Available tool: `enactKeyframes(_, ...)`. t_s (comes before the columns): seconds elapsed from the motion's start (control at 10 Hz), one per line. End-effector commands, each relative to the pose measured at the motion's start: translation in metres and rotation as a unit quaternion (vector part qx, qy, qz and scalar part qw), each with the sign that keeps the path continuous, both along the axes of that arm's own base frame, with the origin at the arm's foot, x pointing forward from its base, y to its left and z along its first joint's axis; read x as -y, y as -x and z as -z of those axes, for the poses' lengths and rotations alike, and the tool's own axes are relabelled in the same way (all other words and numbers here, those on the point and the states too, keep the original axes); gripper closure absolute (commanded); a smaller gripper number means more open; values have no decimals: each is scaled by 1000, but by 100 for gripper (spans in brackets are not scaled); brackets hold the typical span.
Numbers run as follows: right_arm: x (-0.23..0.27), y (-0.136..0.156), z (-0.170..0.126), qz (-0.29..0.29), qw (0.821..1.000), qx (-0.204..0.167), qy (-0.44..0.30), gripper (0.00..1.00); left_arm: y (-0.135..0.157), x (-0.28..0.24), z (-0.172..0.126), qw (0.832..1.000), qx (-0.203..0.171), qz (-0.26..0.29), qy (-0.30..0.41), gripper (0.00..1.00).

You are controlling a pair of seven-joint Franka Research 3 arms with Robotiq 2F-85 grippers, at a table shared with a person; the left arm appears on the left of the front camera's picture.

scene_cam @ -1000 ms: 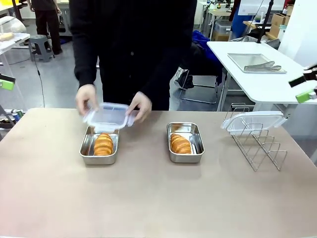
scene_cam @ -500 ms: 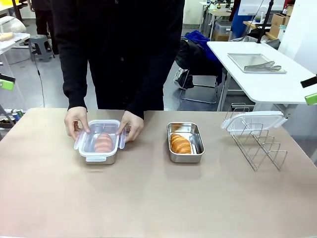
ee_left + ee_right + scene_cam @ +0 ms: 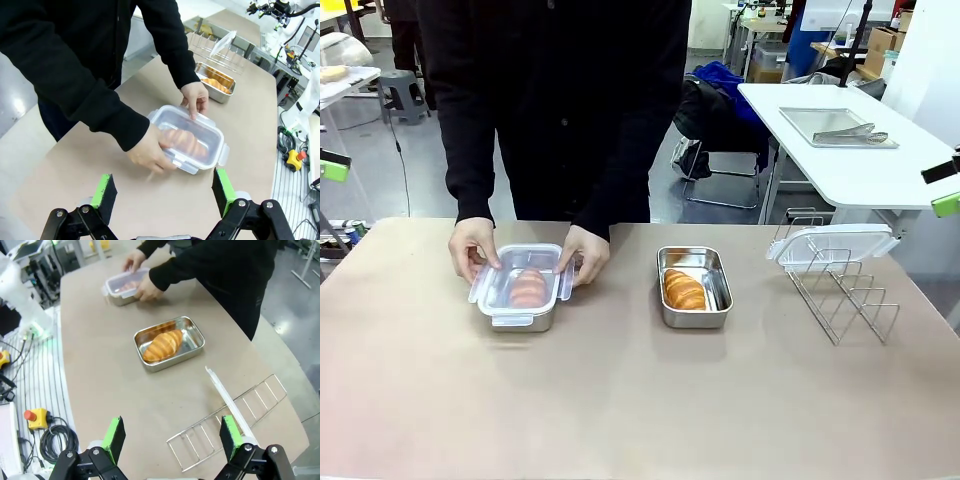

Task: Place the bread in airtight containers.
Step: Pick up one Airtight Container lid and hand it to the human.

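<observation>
A person's hands press a clear lid onto the left steel container, and a croissant shows through it. The right container stands open with a croissant lying in it. In the left wrist view my left gripper is open, hanging short of the lidded container and the hands. From the right wrist view, my right gripper is open high above the table, with the open container and its croissant beyond.
A second clear lid rests on a wire rack at the table's right. A white side table behind carries a flat metal tray with tongs. The near half of the brown table is bare.
The person lowered the clear lid from above the left container onto it and now holds it down with both hands. My grippers stayed open at the sides.
</observation>
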State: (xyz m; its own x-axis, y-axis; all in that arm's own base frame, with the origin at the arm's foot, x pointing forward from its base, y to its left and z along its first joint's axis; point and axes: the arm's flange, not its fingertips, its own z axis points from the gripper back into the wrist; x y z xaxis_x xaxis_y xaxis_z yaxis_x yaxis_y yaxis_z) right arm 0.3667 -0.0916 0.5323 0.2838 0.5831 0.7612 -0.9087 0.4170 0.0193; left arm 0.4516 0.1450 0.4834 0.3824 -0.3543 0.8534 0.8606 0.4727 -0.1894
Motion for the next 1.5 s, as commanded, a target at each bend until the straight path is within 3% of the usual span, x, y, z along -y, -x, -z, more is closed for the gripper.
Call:
enactKeyframes(0.0, 2, 0, -3, -2, 1000, -5, 7, 0, 1, 2, -2, 1000, 4, 4, 2, 0)
enactKeyframes(0.6, 0, 0, 0, 0, 1000, 0, 0, 0, 1, 2, -2, 1000, 4, 4, 2, 0)
enactKeyframes(0.7, -20, -4, 3, 6, 996, 28, 89, 0, 1, 2, -2, 1000, 4, 4, 2, 0)
enactKeyframes(0.9, -60, -11, 4, -4, 977, 62, 205, 0, 1, 2, -2, 1000, 4, 4, 2, 0)
enactKeyframes(1.0, -80, -18, 7, -12, 957, 100, 274, 0, 1, 2, -2, 1000, 4, 4, 2, 0)
enactKeyframes(1.1, -95, -23, 13, -64, 934, 121, 330, 0, 1, 2, -2, 1000, 4, 4, 2, 0)
enactKeyframes(1.2, -107, -28, 20, -92, 912, 139, 375, 0, 1, 2, -2, 1000, 4, 4, 2, 0)
enactKeyframes(1.4, -122, -38, 32, -118, 889, 147, 418, 0, 1, 2, -2, 1000, 4, 4, 2, 0)
